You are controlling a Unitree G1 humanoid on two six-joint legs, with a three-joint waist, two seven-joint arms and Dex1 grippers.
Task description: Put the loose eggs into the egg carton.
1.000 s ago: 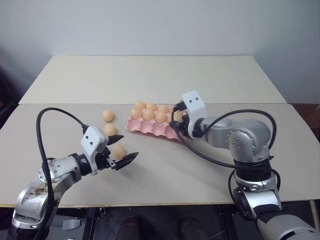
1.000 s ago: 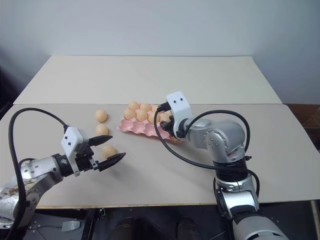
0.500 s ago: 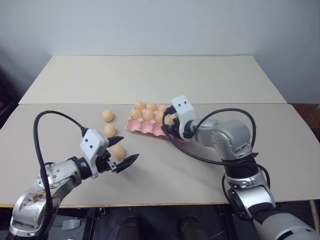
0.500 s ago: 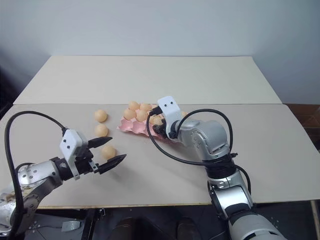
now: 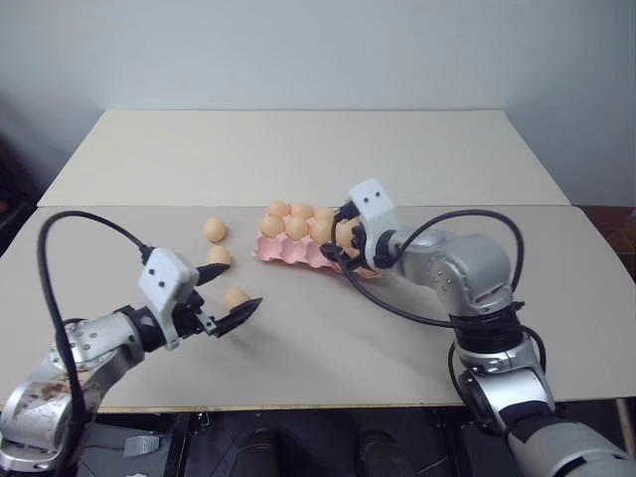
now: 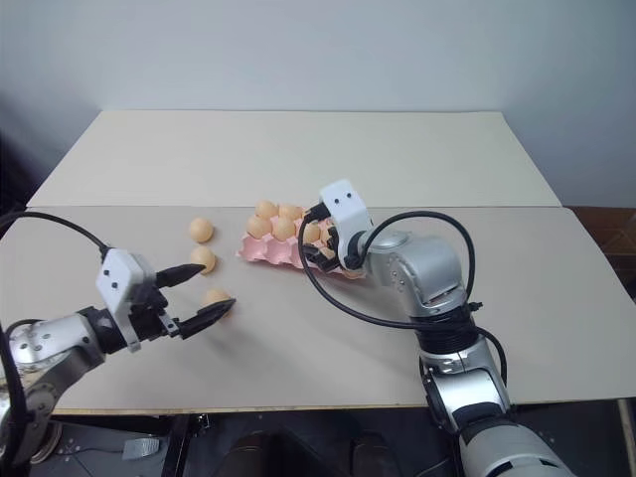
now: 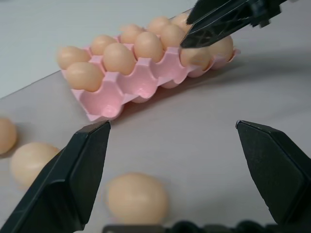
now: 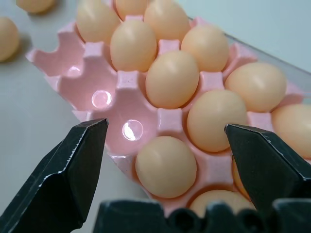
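Note:
The pink egg carton [image 5: 286,255] lies mid-table with eggs in most cups; the left cups of its front row [image 8: 99,99] are bare. My right gripper [image 5: 343,235] hovers open just above its right part, over an egg [image 8: 166,166] seated in a front cup. Three loose eggs lie left of the carton: a far one [image 5: 215,229], a middle one [image 5: 219,255] and a near one [image 5: 236,297]. My left gripper [image 5: 243,286] is open, low over the table, and the near egg [image 7: 137,198] rests on the table between its fingers, not gripped.
The beige table [image 5: 328,328] has open room in front of the carton and to its right. A seam [image 5: 477,206] runs across behind the carton, where a second table top joins.
My right gripper has gone from shut to open over the carton, leaving an egg in a cup. My left hand has drifted a little to the left.

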